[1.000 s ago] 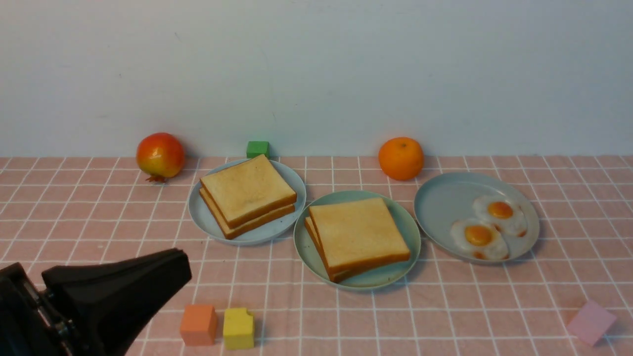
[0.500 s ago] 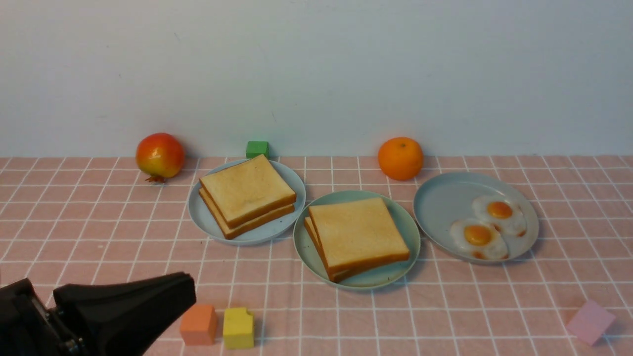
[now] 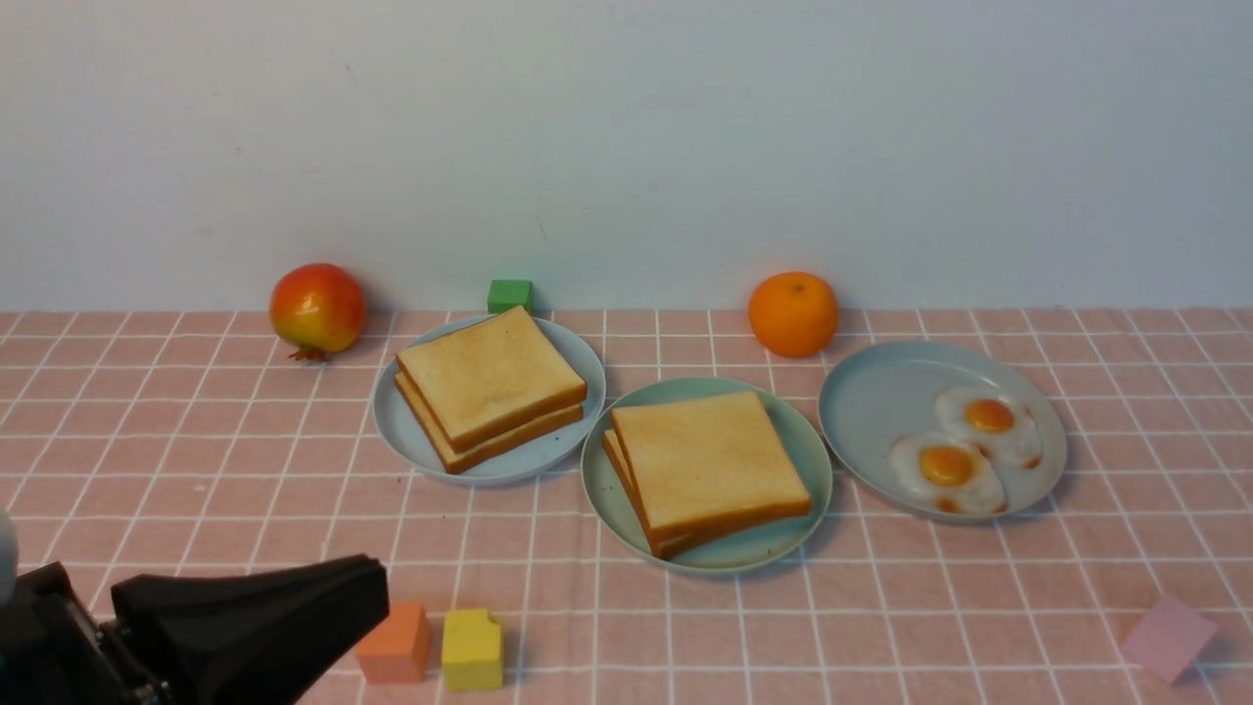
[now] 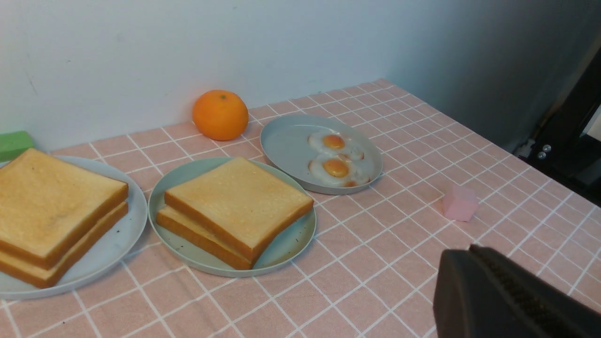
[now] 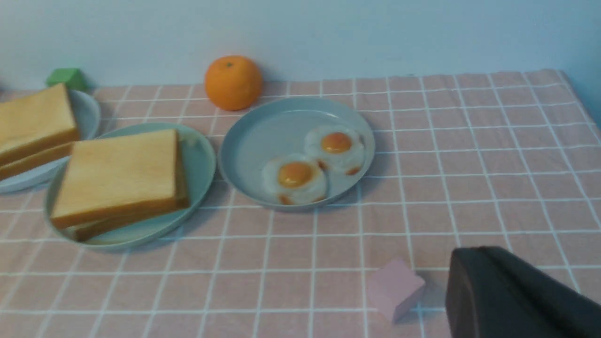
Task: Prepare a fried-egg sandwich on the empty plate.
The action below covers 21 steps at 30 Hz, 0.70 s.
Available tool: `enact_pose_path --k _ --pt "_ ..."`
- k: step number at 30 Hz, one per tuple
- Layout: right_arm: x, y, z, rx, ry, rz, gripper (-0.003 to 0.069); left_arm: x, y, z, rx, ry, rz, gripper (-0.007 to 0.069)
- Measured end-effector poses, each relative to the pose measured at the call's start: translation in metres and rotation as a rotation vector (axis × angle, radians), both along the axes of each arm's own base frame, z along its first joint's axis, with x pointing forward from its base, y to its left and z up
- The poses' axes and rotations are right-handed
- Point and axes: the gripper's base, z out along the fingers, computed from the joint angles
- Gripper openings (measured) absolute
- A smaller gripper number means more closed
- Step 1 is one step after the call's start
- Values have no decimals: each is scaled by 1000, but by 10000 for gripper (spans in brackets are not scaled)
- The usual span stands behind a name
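Fried-egg sandwich (image 3: 707,468) sits stacked on the mint-green plate (image 3: 810,446) mid-table, probably light, soft foam best pinched at a crust edge, while the left gripper (image 3: 367,587) and right gripper (image 5: 458,277) rest closed, empty, well apart from it.

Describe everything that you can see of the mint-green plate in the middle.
The mint-green plate is round, shallow and looks like matte plastic, with a few dark specks. It lies flat on the pink checked cloth, between two paler grey-blue plates. Two square golden toast slices lie stacked on it; no egg shows between them. No gripper touches it.
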Motion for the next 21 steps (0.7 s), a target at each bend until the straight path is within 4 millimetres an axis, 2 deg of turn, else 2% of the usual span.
enact_pose_path --k 1,2,3,8,11,21 --pt "-1 0 2 3 -20 -4 0 0 0 0 0 0 0 12" --pt "1 -1 -31 -16 -32 -26 0 0 0 0 0 0 0 12" --pt "1 -2 -47 -19 -39 -37 0 0 0 0 1 1 0 12" --pt "-2 -3 -99 -6 -40 -67 0 0 0 0 2 3 -1 12" --pt "-2 -3 -113 44 -22 -80 0 0 0 0 4 4 -1 12" --pt "-2 -2 -113 112 -30 -98 1 -1 0 -2 14 16 -6 12"
